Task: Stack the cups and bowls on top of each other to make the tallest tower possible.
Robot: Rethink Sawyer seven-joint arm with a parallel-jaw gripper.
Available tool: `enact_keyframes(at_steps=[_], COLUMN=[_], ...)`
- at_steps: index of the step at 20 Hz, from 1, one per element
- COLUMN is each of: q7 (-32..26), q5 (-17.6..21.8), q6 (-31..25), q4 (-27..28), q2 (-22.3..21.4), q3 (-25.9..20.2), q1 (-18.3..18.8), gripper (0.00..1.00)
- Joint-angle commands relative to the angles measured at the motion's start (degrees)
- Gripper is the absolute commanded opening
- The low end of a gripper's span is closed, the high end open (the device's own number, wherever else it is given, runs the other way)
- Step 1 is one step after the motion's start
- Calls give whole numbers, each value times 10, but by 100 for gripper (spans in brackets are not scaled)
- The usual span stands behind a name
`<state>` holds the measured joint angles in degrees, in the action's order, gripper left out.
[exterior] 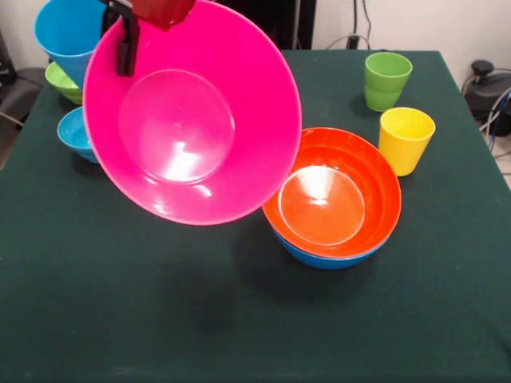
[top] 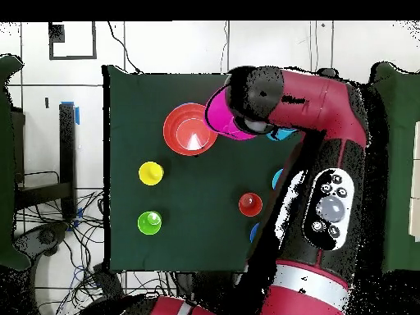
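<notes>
The big pink bowl point(exterior: 192, 112) hangs tilted above the table, its inside facing the front camera. My gripper point(exterior: 122, 64) is shut on its upper left rim; one black finger point(exterior: 126, 48) shows inside the bowl, the other is hidden behind it. To its lower right the orange bowl point(exterior: 331, 195) sits nested in the blue bowl point(exterior: 327, 257). In the overhead view the pink bowl point(top: 220, 115) is beside the orange bowl point(top: 190, 129), overlapping its edge. The green cup point(exterior: 387, 80) and yellow cup point(exterior: 406, 140) stand upright at the right.
A light blue cup point(exterior: 68, 32), a small green bowl point(exterior: 60, 80) and a small light blue bowl point(exterior: 76, 132) crowd the far left, partly behind the pink bowl. A red cup point(top: 250, 203) stands near my arm point(top: 320, 107) in the overhead view.
</notes>
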<state>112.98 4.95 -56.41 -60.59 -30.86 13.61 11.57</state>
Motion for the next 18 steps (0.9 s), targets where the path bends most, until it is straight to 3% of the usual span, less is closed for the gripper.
enact_keyframes(at_steps=[1, 13, 16, 18], q7=[127, 194, 207, 186], q5=[13, -2, 0, 5], q6=[44, 34, 17, 6], q4=[-68, -66, -45, -19], q2=[30, 40, 56, 70], q3=[3, 33, 46, 43], q1=[-24, -65, -86, -88], gripper=[0, 0, 0, 0])
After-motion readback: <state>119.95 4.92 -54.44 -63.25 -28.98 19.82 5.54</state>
